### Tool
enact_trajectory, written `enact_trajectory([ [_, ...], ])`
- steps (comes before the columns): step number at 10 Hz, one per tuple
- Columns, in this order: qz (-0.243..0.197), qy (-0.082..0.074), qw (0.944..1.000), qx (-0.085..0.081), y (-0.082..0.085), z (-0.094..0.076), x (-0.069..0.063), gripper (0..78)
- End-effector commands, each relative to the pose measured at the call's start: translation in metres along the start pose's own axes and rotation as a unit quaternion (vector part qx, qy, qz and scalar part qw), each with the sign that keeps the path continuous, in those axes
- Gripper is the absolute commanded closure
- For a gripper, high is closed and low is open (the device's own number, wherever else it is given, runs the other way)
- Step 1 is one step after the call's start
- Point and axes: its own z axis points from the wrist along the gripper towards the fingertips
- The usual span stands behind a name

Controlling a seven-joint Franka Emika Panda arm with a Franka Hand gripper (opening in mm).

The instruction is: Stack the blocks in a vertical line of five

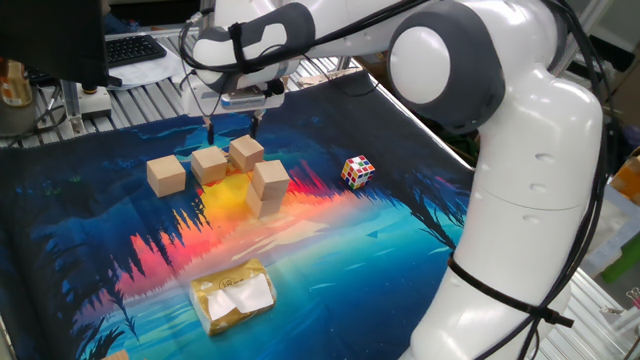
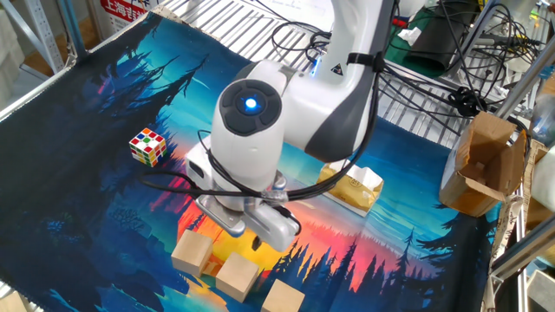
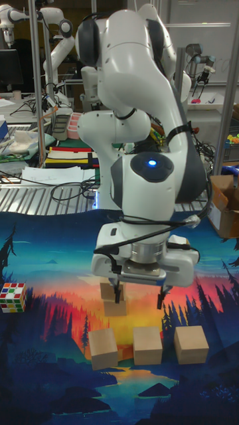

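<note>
Three loose tan blocks lie in a row: one, a second and a third. Beside them a two-high stack stands, top block on the bottom block. In the tall fixed view the row is in front and the stack is behind it to the left. My gripper hangs open above the row with nothing between its fingers. In the tall fixed view the gripper sits above the middle block. The other fixed view shows the three row blocks; the arm hides the stack.
A multicoloured puzzle cube sits to the right of the blocks. A yellowish wrapped packet lies near the front of the mat. A cardboard box stands on the mat's edge. A keyboard lies behind the mat.
</note>
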Motion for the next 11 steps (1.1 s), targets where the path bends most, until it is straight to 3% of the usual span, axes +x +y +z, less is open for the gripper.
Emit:
enact_trajectory([
  [1, 0.018, -0.006, 0.9998, 0.0, 0.052, 0.012, 0.003, 0.1],
  [6, 0.021, -0.007, 0.9998, -0.002, 0.085, 0.033, 0.002, 0.1],
  [11, 0.018, -0.015, 0.9996, -0.014, 0.103, 0.044, 0.003, 0.1],
])
